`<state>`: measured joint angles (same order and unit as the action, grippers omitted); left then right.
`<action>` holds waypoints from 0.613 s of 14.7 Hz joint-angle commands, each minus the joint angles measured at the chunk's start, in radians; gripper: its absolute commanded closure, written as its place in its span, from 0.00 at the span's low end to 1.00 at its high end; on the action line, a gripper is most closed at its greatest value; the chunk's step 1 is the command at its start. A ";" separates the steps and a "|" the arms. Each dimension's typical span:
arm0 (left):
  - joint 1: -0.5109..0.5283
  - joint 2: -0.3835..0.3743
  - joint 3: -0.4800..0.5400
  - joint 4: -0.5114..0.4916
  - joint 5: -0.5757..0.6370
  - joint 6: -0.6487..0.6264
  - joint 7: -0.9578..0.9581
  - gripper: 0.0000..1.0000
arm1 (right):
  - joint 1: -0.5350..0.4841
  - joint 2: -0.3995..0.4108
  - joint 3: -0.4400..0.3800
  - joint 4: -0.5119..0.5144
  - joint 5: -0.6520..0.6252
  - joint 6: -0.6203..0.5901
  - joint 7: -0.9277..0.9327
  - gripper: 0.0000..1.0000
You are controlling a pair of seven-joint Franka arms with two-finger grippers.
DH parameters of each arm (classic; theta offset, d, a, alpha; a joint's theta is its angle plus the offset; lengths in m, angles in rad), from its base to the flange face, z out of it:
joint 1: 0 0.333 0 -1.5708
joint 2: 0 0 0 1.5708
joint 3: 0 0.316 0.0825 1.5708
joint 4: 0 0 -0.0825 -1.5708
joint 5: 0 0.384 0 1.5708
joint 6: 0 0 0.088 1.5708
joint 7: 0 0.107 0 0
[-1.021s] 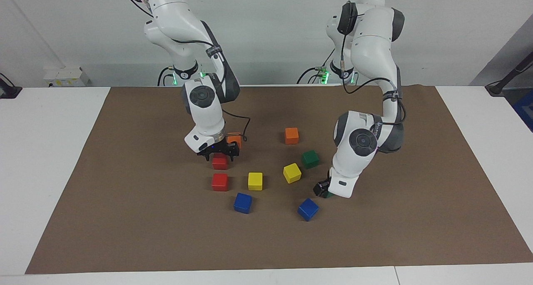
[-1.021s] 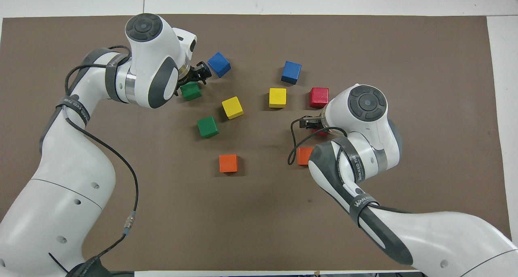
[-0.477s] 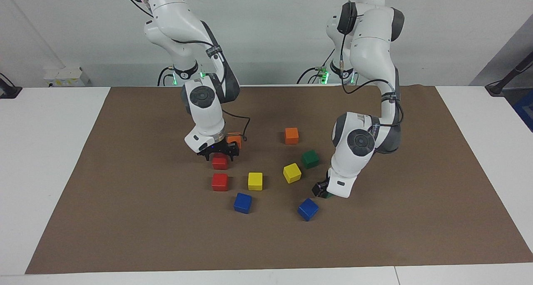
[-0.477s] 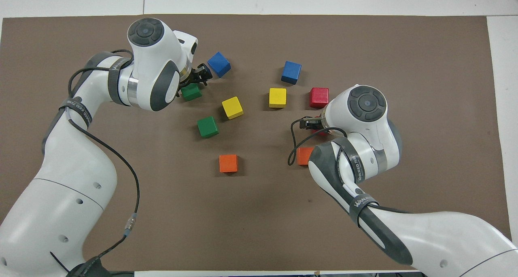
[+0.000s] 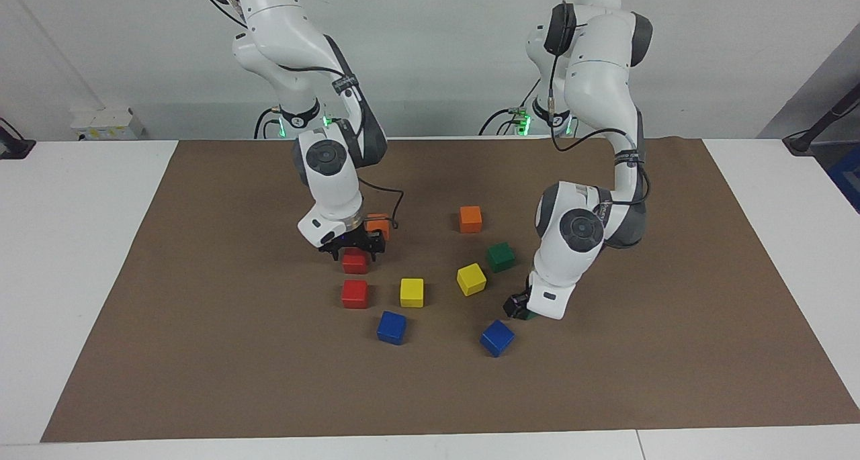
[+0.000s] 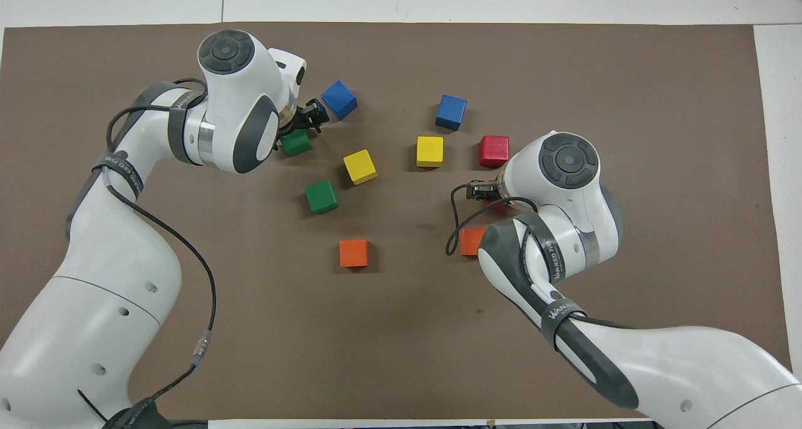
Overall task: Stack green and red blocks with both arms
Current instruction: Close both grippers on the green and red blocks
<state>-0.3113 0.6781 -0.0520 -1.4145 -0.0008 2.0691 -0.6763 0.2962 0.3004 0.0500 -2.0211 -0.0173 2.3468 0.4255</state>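
The left gripper is low at a green block near a blue block; its fingers are fully open and do not grip it. The right gripper sits on top of a red block on the counter; it is wide open, but whether it is closing is unclear. The second red block lies just farther from the robots, and the second green block is beside a yellow block
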 commanded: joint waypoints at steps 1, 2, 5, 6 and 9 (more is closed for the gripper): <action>-0.014 -0.043 0.015 -0.060 0.018 0.026 -0.017 0.06 | -0.011 -0.001 0.002 -0.013 0.011 0.022 0.015 0.57; -0.015 -0.043 0.015 -0.060 0.018 0.025 -0.017 0.10 | -0.011 -0.001 0.002 -0.013 0.011 0.017 0.015 0.76; -0.015 -0.043 0.015 -0.055 0.018 0.016 -0.014 0.47 | -0.008 -0.001 0.002 -0.007 0.011 -0.001 0.022 1.00; -0.014 -0.043 0.017 -0.047 0.019 0.008 -0.012 0.73 | -0.008 -0.003 0.004 0.011 0.011 -0.032 0.038 1.00; -0.003 -0.046 0.018 -0.029 0.025 -0.053 0.004 1.00 | -0.015 -0.010 0.002 0.116 0.010 -0.162 0.055 1.00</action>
<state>-0.3098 0.6711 -0.0472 -1.4168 0.0049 2.0567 -0.6749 0.2947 0.2979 0.0459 -1.9785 -0.0169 2.2703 0.4651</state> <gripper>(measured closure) 0.449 0.454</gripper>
